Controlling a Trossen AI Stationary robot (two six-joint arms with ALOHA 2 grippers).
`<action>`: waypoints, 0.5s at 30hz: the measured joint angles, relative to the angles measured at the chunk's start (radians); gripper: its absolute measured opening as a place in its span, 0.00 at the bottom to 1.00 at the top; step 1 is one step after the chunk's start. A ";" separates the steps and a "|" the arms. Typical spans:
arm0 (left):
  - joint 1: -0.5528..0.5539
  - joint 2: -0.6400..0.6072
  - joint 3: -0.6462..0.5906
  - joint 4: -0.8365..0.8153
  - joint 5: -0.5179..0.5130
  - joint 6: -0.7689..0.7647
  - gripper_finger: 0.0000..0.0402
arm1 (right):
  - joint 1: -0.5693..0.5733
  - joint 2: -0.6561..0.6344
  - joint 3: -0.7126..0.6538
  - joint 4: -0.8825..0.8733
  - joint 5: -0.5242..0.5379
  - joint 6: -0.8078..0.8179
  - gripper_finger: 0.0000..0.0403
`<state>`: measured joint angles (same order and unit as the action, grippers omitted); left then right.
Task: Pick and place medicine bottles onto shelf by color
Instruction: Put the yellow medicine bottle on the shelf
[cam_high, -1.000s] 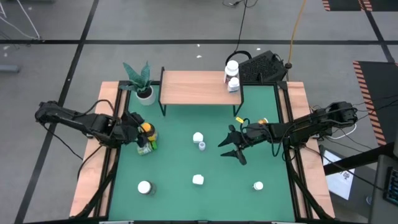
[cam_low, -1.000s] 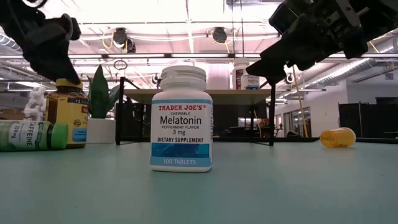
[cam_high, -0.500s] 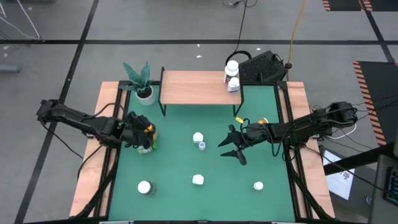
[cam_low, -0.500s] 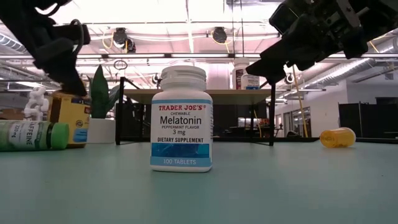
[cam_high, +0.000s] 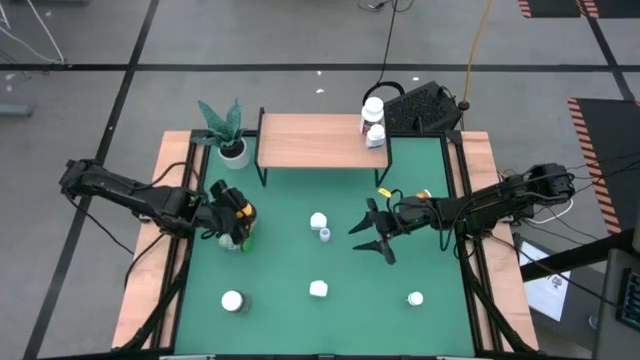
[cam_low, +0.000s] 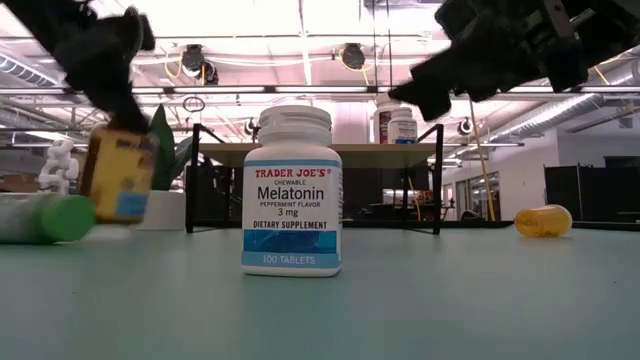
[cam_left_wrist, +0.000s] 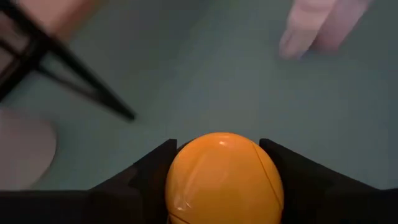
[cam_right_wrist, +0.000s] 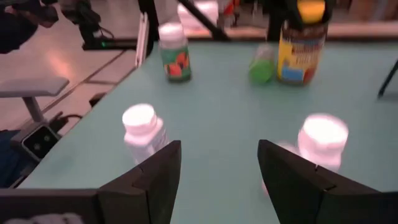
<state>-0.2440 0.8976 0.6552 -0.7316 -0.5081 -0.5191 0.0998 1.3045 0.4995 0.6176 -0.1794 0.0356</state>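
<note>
My left gripper is shut on an amber medicine bottle with a yellow cap, near the table's left edge. A green bottle lies on its side right beside it. My right gripper hangs open above the table right of centre, nothing between its fingers. The shelf stands at the far edge, with two white bottles on its right end. Several white bottles stand on the green table, among them one at the centre and a Melatonin bottle. My left gripper pinches the amber bottle's yellow cap between its two fingers, one on each side. The fingers come slanting down from the table's left side. The bottle hangs below them nearly upright, its base seemingly just off the table.
A potted plant stands left of the shelf. An orange bottle lies near the right edge. White bottles stand near the front edge. Wooden rails run along both table sides.
My left gripper has come down over the amber bottle's cap, rolling a little, and taken hold. It has gone slightly toward the table's centre with the bottle, whose base has risen a little off the table. My right gripper has tipped slightly upward in place.
</note>
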 joint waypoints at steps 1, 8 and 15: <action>-0.001 0.000 0.020 0.010 0.000 0.015 0.57 | 0.000 0.002 0.000 0.032 0.000 -0.026 0.52; -0.021 -0.001 0.078 0.268 0.011 0.277 0.53 | 0.000 0.084 0.001 0.295 0.018 -0.064 0.53; -0.021 0.114 0.074 0.669 0.208 0.602 0.56 | -0.012 0.223 0.001 0.468 0.113 0.009 0.70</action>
<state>-0.2647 1.0119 0.7292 -0.0629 -0.2999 0.0830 0.0879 1.5270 0.5007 1.0853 -0.0666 0.0446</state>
